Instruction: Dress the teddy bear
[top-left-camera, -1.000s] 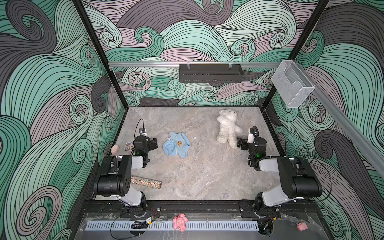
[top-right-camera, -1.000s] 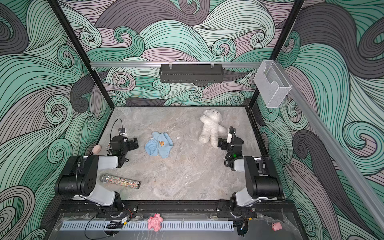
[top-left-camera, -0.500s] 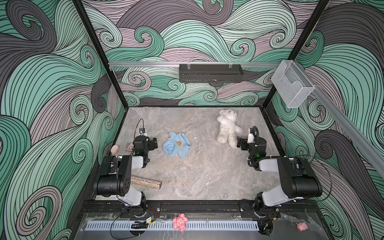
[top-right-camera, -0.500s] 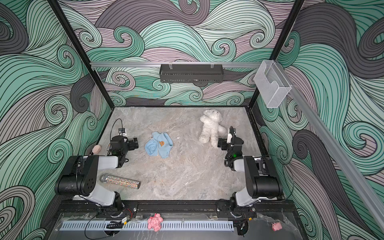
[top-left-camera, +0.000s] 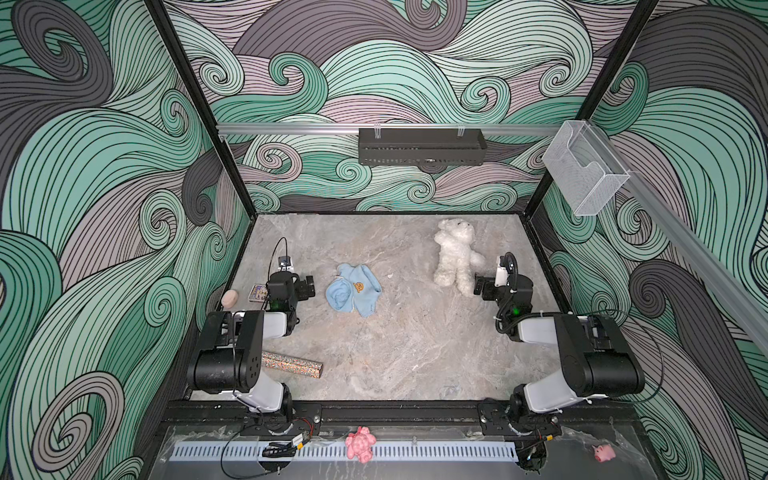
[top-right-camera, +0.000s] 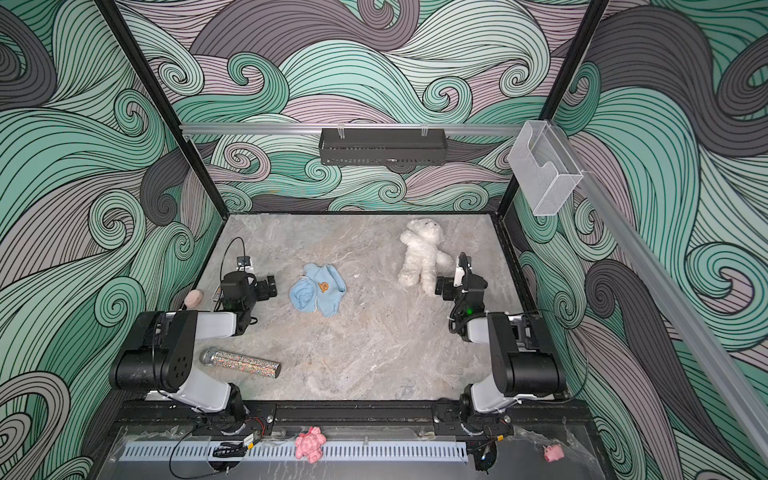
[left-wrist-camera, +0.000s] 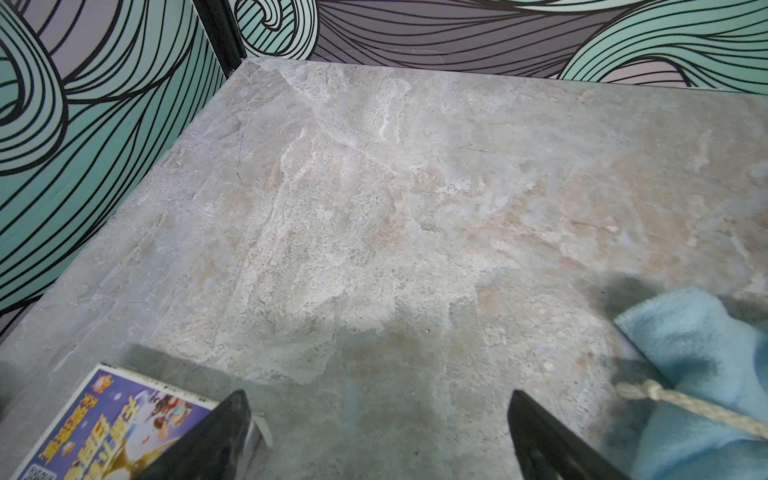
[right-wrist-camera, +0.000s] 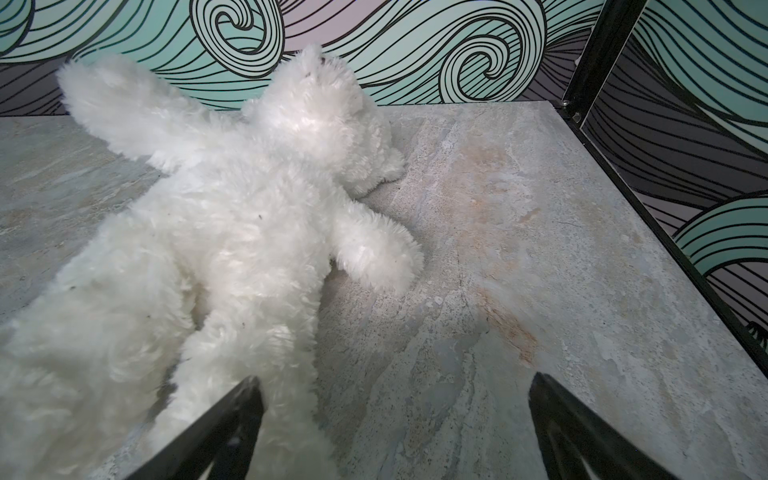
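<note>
Fluffy white teddy bear (top-left-camera: 455, 257), undressed, lying sprawled, far right of table

A broad stretch of bare surface (top-left-camera: 415, 353) is left open across the middle and front, between the blue garment (top-left-camera: 353, 293) and the teddy bear (top-left-camera: 455, 257). The left hand (left-wrist-camera: 376, 415) is flanked by a card box (left-wrist-camera: 120, 419) just beside one finger and the garment near the other, bare surface being seen between its spread jaws, and a glitter tube (top-left-camera: 291, 365) is laid across the front left beside that arm. The right hand (right-wrist-camera: 395, 399) is crowded on one side by the bear's leg, which reaches into its wide gap, while open surface is left on the other side up to the wall.
</note>
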